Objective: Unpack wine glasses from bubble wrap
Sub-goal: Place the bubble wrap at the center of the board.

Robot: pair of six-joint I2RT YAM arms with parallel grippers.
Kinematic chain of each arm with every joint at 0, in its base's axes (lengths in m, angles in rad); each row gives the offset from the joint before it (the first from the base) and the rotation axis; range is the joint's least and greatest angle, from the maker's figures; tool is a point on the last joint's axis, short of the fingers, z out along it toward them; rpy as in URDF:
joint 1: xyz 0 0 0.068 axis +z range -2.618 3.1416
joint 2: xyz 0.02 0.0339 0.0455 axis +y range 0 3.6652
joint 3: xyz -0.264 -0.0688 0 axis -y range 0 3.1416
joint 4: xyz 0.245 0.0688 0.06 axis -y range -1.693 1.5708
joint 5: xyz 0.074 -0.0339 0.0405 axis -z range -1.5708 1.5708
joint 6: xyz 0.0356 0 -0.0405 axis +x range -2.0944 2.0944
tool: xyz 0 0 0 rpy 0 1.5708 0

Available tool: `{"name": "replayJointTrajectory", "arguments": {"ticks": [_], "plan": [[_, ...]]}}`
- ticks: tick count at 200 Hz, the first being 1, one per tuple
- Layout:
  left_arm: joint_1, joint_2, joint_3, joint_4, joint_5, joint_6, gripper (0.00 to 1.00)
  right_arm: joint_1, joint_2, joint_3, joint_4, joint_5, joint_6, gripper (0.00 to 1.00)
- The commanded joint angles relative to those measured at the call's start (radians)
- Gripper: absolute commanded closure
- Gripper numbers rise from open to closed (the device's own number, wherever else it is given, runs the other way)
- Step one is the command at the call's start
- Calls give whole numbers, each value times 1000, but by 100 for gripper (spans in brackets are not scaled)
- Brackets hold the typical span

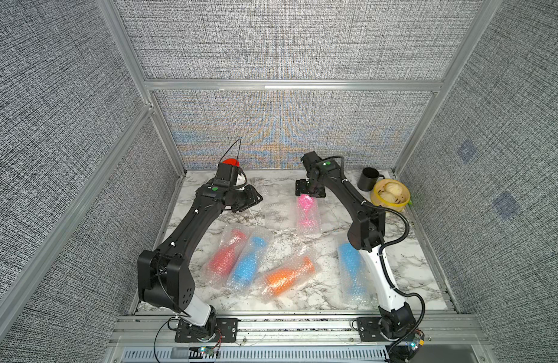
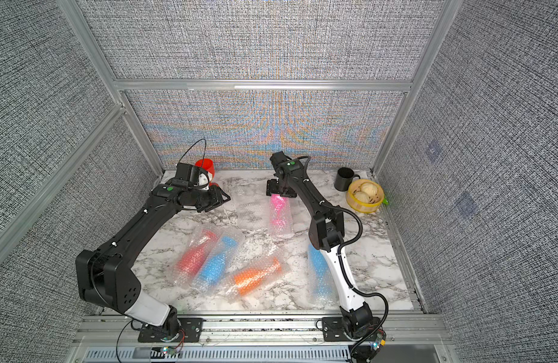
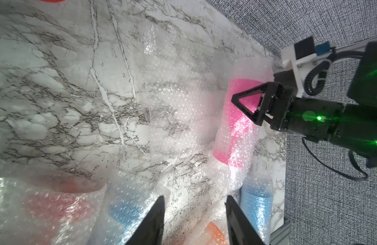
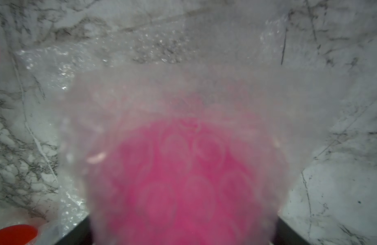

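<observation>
**Top views.** On the marble table (image 1: pixel 412 276), one red goblet (image 1: pixel 231 162) stands bare at the far left, behind the left arm's wrist. A flat loose sheet (image 1: pixel 269 204) of bubble wrap lies just left of the pink goblet (image 1: pixel 307 213). Five wine glasses lie wrapped:
- the pink goblet, far centre;
- the wrapped red goblet (image 1: pixel 224 254), the blue goblet (image 1: pixel 247 261) and the orange goblet (image 1: pixel 287 275), across the near middle;
- a second blue goblet (image 1: pixel 350 267), near right, partly under the right arm.

The left gripper (image 1: pixel 257 198) hovers at the far left, apart from every bundle. The right gripper (image 1: pixel 309 194) sits at the pink goblet's far end.

**Left wrist view.** The left gripper (image 3: pixel 195 198) is partly open, with nothing between its fingers.

**Right wrist view.** The pink goblet (image 4: pixel 183 180) fills the gap between widely spread jaws. The picture is blurred, so I cannot tell whether they pinch the wrap.

**Progress, as I judge it.** One of six is unpacked and five remain. The pink one lies between the open jaws.
</observation>
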Motion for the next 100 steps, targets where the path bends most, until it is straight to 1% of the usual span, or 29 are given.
{"name": "replayJointTrajectory", "arguments": {"ticks": [1,18,30,46,63,76,89,100], "plan": [[1,11,-3,8,22,13,53,-4,-8,-22,82,-105,14,9],[0,24,0,21,32,7,53,-7,-17,-21,102,-137,1,5],[-1,40,8,25,34,6,53,-9,-37,-27,100,-137,-16,2],[-5,63,31,24,28,9,53,-18,-90,-85,114,-125,-25,1],[-12,101,68,19,19,17,53,-35,-182,-216,175,-140,-20,1],[-24,132,100,17,26,30,52,-51,-253,-361,251,-168,-14,3],[-42,167,132,16,31,43,52,-67,-311,-485,327,-193,-6,7],[-60,195,164,19,41,55,52,-85,-342,-565,379,-215,7,13]]}}
